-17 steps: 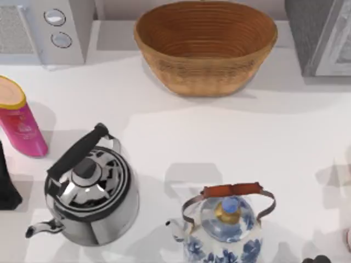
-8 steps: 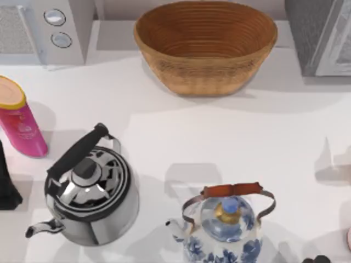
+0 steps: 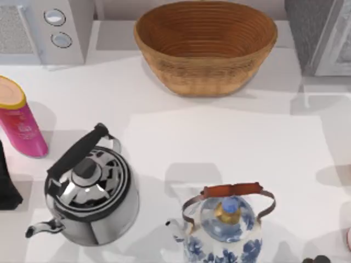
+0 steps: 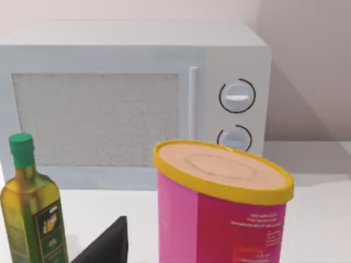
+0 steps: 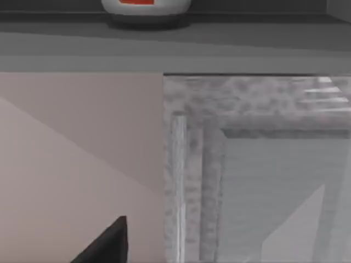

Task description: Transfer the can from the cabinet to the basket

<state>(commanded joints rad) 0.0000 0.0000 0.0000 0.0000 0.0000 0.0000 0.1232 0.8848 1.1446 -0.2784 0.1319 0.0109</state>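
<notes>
Two grippers, grip unreadable

We see the basket [image 3: 205, 46] at far centre. Our left gripper [image 4: 107, 246] hangs beside the pink tube [image 4: 219, 213] at left. Our right gripper [image 5: 107, 246] faces the cabinet [image 5: 186, 164], far right. We cannot tell either's grip.

The light is bright and even. Soft grey shadows fall on the white table [image 3: 230, 142] beside the basket [image 3: 205, 46], the pink tube [image 3: 19, 123] and both kettles. The steel kettle [image 3: 90, 194] shines with white glints. Everything looks a little soft, not sharp.
</notes>
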